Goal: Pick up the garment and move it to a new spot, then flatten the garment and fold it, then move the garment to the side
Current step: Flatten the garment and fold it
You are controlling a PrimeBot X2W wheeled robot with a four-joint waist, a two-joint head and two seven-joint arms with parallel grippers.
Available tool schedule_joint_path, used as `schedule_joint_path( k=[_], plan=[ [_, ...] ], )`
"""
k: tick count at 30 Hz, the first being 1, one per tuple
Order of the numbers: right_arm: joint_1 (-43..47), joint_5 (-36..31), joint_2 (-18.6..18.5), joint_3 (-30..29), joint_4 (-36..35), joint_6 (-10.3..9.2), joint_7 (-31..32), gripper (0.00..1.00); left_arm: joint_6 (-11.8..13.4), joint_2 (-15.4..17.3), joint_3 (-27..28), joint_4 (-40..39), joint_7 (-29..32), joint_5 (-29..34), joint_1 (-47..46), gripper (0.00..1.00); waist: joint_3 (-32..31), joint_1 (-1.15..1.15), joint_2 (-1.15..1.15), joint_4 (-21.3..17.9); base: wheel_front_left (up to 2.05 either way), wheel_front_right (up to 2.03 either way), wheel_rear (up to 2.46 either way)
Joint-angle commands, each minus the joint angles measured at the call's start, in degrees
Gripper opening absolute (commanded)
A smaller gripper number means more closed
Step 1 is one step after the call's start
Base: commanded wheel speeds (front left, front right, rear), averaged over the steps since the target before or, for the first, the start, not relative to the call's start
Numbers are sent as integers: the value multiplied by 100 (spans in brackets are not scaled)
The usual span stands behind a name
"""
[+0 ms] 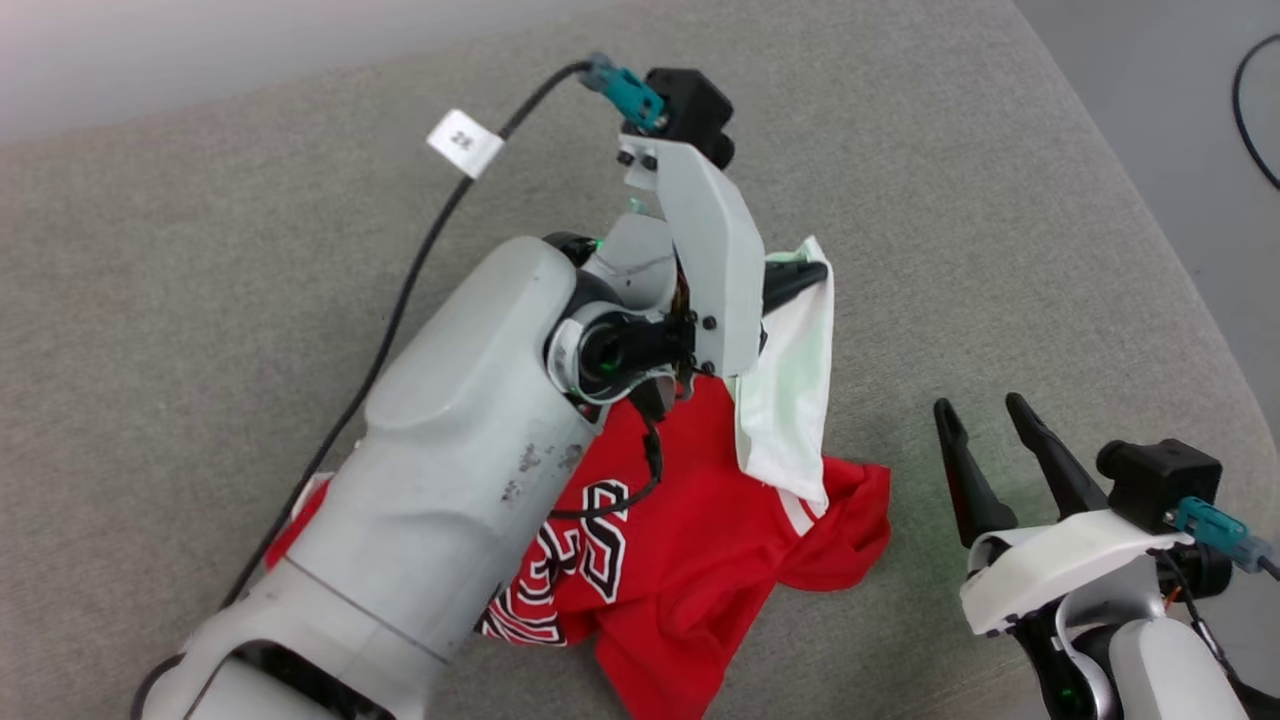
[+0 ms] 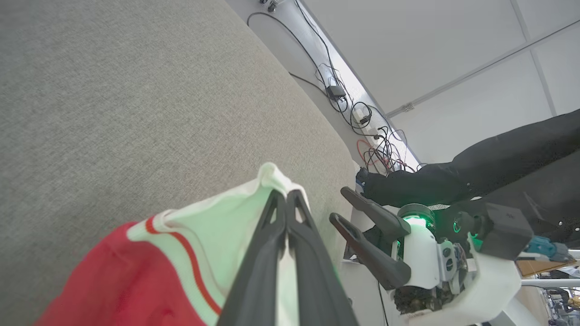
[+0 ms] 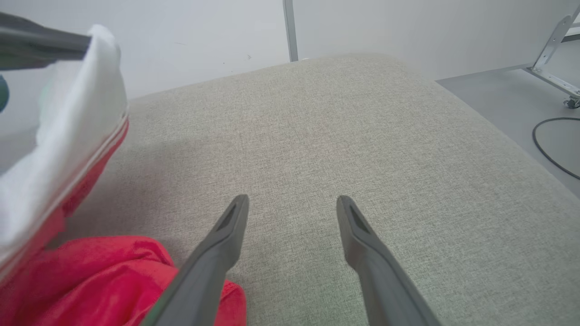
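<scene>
The garment is a red jersey with black white-outlined lettering, lying crumpled on the grey cushion in the head view, partly under my left forearm. My left gripper is shut on its white sleeve and holds that sleeve lifted above the red body. In the left wrist view the closed fingers pinch the white sleeve with its red stripe. My right gripper stands open to the right of the garment, fingers apart over bare cushion; the red cloth lies just left of it.
A wide grey upholstered surface carries everything. A black cable with a white tag runs along my left arm. Grey floor with a cable lies beyond the cushion's right edge. A person's dark-clad limb and tangled wires show past the cushion.
</scene>
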Motion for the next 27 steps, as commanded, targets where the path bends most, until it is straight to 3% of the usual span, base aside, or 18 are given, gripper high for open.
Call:
schedule_joint_path(
  k=[1,2,3,16,27],
  plan=[
    [-56,65,18,22,19,-2,-37,100,-42,-4,-32,25,-26,4,-72,81,11,0,0,-7,0,0,0],
    [-68,65,17,21,41,-2,-41,100,-46,-4,-86,52,-25,5,-98,96,1,0,0,10,0,0,0],
    [-80,57,10,12,59,-2,-51,100,-50,-3,-128,64,-31,9,-120,100,-14,0,0,35,0,0,0],
    [146,-103,-260,-214,-193,-2,156,100,-45,482,-435,-442,-46,-440,9,100,-537,0,0,766,0,0,0],
    [532,-136,-490,-338,-764,-2,586,100,-46,1252,-378,-896,-382,-737,597,100,-1203,0,0,1461,0,0,0]
  ],
)
